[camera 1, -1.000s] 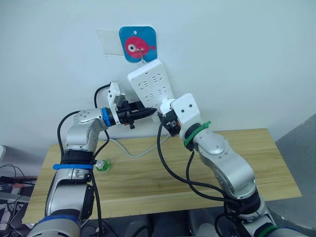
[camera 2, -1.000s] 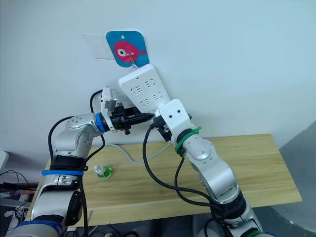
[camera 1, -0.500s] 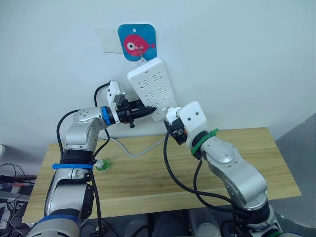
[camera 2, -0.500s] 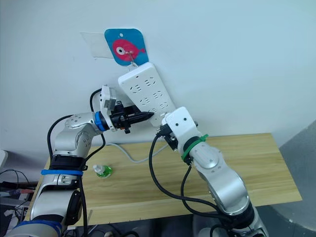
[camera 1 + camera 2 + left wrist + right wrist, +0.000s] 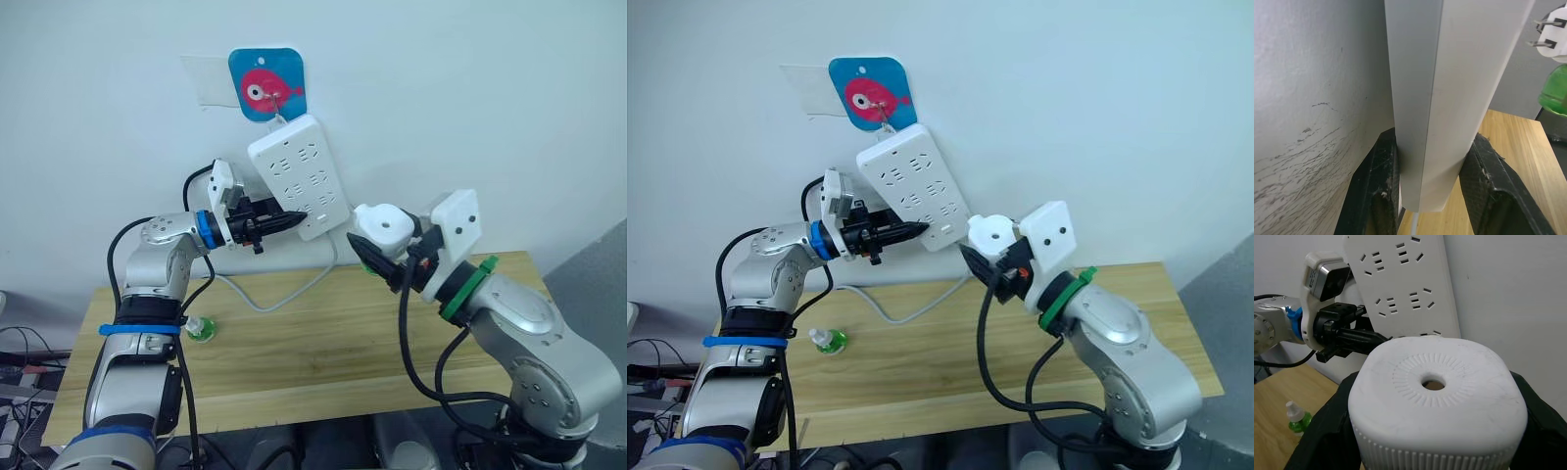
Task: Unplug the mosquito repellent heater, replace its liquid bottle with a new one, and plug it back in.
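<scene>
The mosquito repellent heater (image 5: 1437, 401), a rounded white ribbed dome with a centre hole, sits mid-frame clamped in the right gripper (image 5: 384, 257), forearm angled up-left. The left gripper (image 5: 284, 221) pinches the smooth white power strip's (image 5: 299, 176) lower edge.

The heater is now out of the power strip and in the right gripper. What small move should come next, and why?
Probably lower the right gripper toward the table. It is shut on the heater, whose prongs are free of the power strip, and the green bottle is still screwed in. The spare bottle stands on the table.
</scene>
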Tool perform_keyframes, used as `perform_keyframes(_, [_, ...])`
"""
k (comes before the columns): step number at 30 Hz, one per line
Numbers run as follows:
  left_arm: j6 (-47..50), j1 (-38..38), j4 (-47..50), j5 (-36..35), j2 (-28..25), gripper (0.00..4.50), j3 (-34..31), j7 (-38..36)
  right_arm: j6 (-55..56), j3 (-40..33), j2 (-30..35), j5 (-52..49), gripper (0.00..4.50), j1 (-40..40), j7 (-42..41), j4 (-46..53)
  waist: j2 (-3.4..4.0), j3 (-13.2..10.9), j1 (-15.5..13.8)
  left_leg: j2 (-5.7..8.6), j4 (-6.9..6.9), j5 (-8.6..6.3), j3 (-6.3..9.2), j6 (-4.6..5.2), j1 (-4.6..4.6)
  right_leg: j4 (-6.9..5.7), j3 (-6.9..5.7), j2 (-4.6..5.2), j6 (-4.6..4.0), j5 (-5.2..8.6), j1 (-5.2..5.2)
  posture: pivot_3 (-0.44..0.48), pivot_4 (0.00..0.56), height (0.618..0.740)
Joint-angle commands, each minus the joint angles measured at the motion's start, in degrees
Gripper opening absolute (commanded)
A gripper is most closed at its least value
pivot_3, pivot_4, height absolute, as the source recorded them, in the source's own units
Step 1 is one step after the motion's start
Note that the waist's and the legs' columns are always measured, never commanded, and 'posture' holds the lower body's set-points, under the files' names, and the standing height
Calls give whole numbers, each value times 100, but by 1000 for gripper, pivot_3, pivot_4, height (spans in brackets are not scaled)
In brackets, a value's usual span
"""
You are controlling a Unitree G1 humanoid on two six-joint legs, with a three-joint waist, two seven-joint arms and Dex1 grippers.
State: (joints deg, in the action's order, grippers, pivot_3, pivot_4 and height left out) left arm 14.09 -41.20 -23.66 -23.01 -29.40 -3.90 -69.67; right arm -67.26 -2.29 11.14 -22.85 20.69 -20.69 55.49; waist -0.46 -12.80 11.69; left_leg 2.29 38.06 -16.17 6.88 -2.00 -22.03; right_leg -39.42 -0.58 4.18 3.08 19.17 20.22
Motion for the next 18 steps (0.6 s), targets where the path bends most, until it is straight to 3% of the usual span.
perform_keyframes(1, [-29,-106,-299,131,-184,1297,-160,275,141,-90,106,-328,3037,-85,-55,443,0,0,6,0,0,0,0,0,0,1,0,0,0,0,0,-421,213,740])
perform_keyframes(7, [42,-141,-382,121,-235,1297,-126,209,284,-40,328,-543,3037,-195,22,414,0,0,38,0,0,0,-1,0,0,0,-1,0,0,0,-1,-420,212,740])
perform_keyframes(9, [110,-138,-397,147,-262,2014,-99,217,334,-20,392,-585,3037,-213,44,394,0,0,45,0,0,0,-2,0,0,1,0,0,0,0,0,-420,212,740])
perform_keyframes(18, [55,-39,-276,189,-360,4183,-140,196,514,61,562,-750,3037,-257,165,339,1,1,65,-6,-7,3,-1,0,5,-5,-3,-5,0,0,-1,-415,214,740])
